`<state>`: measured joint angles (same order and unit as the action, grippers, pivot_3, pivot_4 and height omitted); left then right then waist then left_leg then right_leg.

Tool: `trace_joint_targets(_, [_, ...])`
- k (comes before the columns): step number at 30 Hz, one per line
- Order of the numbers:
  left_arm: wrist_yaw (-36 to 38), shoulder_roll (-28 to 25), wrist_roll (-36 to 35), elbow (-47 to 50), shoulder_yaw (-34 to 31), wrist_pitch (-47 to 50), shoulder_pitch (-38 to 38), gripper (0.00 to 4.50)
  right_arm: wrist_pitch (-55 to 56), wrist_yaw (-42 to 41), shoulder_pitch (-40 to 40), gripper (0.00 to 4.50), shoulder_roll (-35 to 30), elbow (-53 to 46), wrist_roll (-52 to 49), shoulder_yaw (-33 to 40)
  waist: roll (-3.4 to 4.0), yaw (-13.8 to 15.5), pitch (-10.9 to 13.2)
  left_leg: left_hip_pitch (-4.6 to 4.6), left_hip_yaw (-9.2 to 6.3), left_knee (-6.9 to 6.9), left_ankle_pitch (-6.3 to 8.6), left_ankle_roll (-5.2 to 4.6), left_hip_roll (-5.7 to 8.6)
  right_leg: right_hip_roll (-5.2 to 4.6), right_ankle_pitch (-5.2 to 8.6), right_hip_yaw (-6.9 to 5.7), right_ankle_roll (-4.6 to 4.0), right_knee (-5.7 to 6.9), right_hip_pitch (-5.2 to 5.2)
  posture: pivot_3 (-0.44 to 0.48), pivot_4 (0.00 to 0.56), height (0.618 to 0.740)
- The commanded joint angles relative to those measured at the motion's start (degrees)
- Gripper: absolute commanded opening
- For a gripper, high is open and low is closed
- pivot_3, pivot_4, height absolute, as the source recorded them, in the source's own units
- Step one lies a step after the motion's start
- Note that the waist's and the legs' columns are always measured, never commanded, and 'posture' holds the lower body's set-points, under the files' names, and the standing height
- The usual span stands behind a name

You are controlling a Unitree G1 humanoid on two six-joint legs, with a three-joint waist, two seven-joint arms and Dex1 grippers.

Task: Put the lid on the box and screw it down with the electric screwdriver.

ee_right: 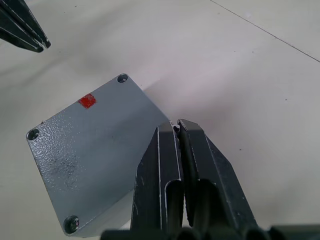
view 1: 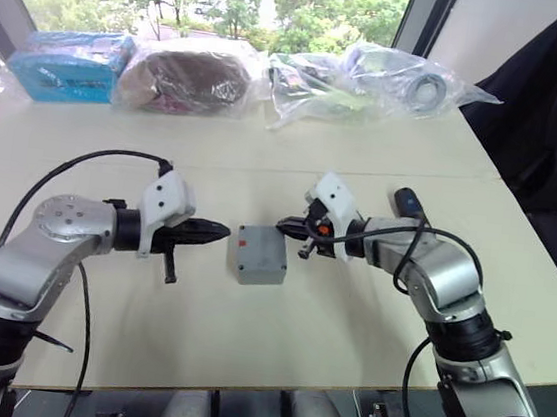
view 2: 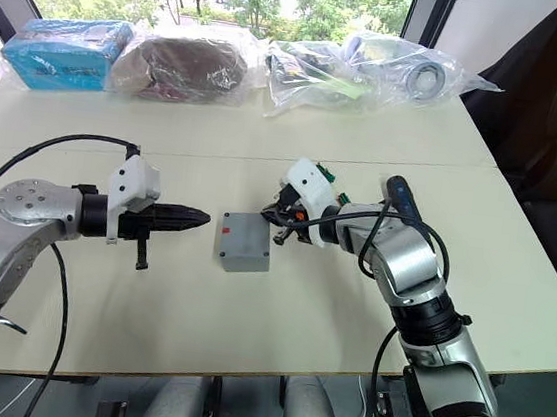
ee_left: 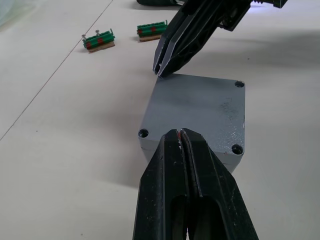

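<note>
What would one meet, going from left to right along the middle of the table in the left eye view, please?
Left gripper, shut → grey box with the lid on it → right gripper, shut → electric screwdriver behind the right arm.

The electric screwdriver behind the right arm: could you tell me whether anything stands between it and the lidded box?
Yes: the right arm's tool and forearm lie between the electric screwdriver and the box.
</note>
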<state>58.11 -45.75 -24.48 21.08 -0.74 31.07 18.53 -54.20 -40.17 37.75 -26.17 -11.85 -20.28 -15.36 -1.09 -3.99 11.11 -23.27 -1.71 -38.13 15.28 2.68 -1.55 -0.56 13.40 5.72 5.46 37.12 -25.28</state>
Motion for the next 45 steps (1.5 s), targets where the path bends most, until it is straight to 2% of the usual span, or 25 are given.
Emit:
trace_joint_targets(1, [-0.53, 0.08, -0.90, 1.90, -0.50, -0.20, 0.94, 0.00, 1.74, -0.68, -0.19, 0.06, -0.53, -0.15, 0.69, -0.22, 0.00, 0.00, 0.00, 0.00, 0.00, 0.00, 0.00, 0.00, 0.00, 0.00, 0.00, 0.00, 0.00, 0.00, 0.00, 0.000, 0.150, 0.740])
trace_joint_targets(6, [-0.80, 0.07, -1.27, 2.03, -0.32, 0.46, 1.69, 0.00, 2.26, -1.57, -0.95, 0.06, -0.89, 1.37, 1.80, -1.35, 0.00, 0.00, 0.00, 0.00, 0.00, 0.00, 0.00, 0.00, 0.00, 0.00, 0.00, 0.00, 0.00, 0.00, 0.00, 0.000, 0.150, 0.740])
trace_joint_targets(8, [-0.68, 0.03, -1.46, 2.00, -0.40, 0.56, 1.93, 0.00, 2.11, -1.73, -1.09, 0.61, -1.16, 1.50, 1.91, -1.12, 0.00, 0.00, 0.00, 0.01, 0.00, 0.00, 0.00, 0.00, 0.00, 0.00, 0.00, 0.00, 0.00, 0.00, 0.01, 0.000, 0.150, 0.740])
trace_joint_targets(9, [-0.54, 0.01, -1.58, 1.99, -0.49, 0.61, 2.00, 0.00, 1.82, -1.85, -1.07, 0.74, -1.29, 1.32, 1.72, -0.73, -0.01, 0.01, -0.01, 0.01, -0.01, 0.00, 0.00, 0.00, 0.00, 0.00, 0.00, 0.00, 0.00, 0.00, 0.01, 0.000, 0.150, 0.740])
trace_joint_targets(11, [-0.37, 0.12, -1.80, 1.97, -0.65, 0.68, 2.08, 0.00, 1.36, -2.11, -0.96, 1.67, -1.64, 0.85, 1.38, -0.04, -0.01, 0.01, -0.01, 0.01, 0.00, 0.00, 0.00, 0.00, 0.00, 0.00, 0.00, 0.00, 0.00, 0.00, 0.02, 0.000, 0.150, 0.740])
trace_joint_targets(16, [-0.68, 0.95, -3.75, 2.78, -0.79, 1.18, 3.08, 0.00, -0.34, -2.55, -0.22, 3.63, -4.33, -1.75, 0.41, 2.58, -0.01, 0.02, 0.00, 0.01, 0.00, 0.00, 0.00, 0.00, 0.00, 0.00, 0.00, 0.00, 0.00, 0.00, 0.02, 0.000, 0.150, 0.740])
trace_joint_targets(19, [-0.53, 1.58, -4.74, 3.87, -0.34, 1.13, 4.48, 0.00, -4.03, -2.77, 2.03, 4.47, -7.35, -3.39, -1.72, 6.96, 0.00, 0.18, 0.00, -0.01, -0.01, 0.00, 0.00, 0.00, 0.01, -0.01, 0.00, 0.00, 0.00, 0.00, 0.02, 0.000, 0.150, 0.740])
trace_joint_targets(22, [-0.25, 2.19, -5.61, 4.47, 0.36, 1.07, 5.93, 0.00, -8.45, -2.73, 4.25, 4.47, -10.83, -3.61, -3.05, 9.72, -0.01, 0.11, 0.00, -0.01, 0.01, -0.01, 0.00, 0.00, 0.03, -0.03, 0.00, 0.01, 0.00, -0.03, 0.02, 0.000, 0.150, 0.740])
trace_joint_targets(25, [0.87, 3.58, -6.71, 4.57, 1.47, 0.25, 8.77, 0.00, -12.48, -5.78, 6.55, 4.47, -19.90, -2.47, -2.78, 10.14, 0.02, 0.28, 0.03, -0.01, 0.00, 0.00, 0.00, 0.00, 0.03, -0.02, 0.00, 0.01, 0.00, -0.02, 0.01, 0.000, 0.150, 0.740])
trace_joint_targets(28, [1.92, 4.82, -7.28, 3.38, 2.29, -0.44, 11.86, 0.00, -16.41, -7.87, 9.84, 4.47, -29.45, 3.07, 0.51, 4.26, 0.00, 0.27, 0.05, -0.03, 0.02, 0.00, 0.00, 0.00, 0.05, -0.04, 0.02, 0.02, 0.00, -0.09, 0.01, 0.000, 0.150, 0.740])
trace_joint_targets(31, [2.33, 5.56, -7.22, 2.54, 2.53, -0.68, 13.02, 0.00, -17.82, -10.72, 12.49, 4.47, -33.89, 7.49, 2.38, -1.49, 0.00, -0.06, 0.04, -0.01, 0.07, -0.01, 0.00, 0.00, 0.05, -0.04, 0.11, 0.04, -0.15, -0.10, 0.02, 0.000, 0.150, 0.740])
trace_joint_targets(36, [2.38, 6.37, -7.00, 2.11, 2.81, -1.21, 13.97, 0.00, -17.73, -12.55, 17.60, 4.47, -33.11, 20.53, 7.83, -10.17, 0.04, -0.05, 0.07, 0.04, 0.14, 0.05, 0.00, -0.01, 0.01, 0.01, 0.01, 0.11, 0.01, -0.03, -0.06, 0.000, 0.150, 0.740])
trace_joint_targets(40, [1.78, 5.82, -6.95, 2.91, 1.90, -1.35, 13.52, 0.00, -13.79, -14.14, 22.89, 4.47, -28.13, 36.10, 13.29, -16.10, 0.02, -0.01, 0.07, -0.01, 0.17, -0.02, 0.00, 0.00, 0.04, -0.03, 0.01, 0.13, 0.00, -0.10, -0.04, 0.000, 0.150, 0.740])
trace_joint_targets(45, [0.50, 5.66, -7.63, 4.75, 1.37, -0.54, 12.85, 0.00, -12.33, -18.64, 26.56, 4.47, -24.06, 46.86, 16.09, -19.02, 0.03, -0.02, 0.08, -0.03, 0.15, 0.03, 0.00, 0.00, 0.04, -0.01, 0.01, 0.14, 0.02, -0.08, -0.08, 0.000, 0.150, 0.740])
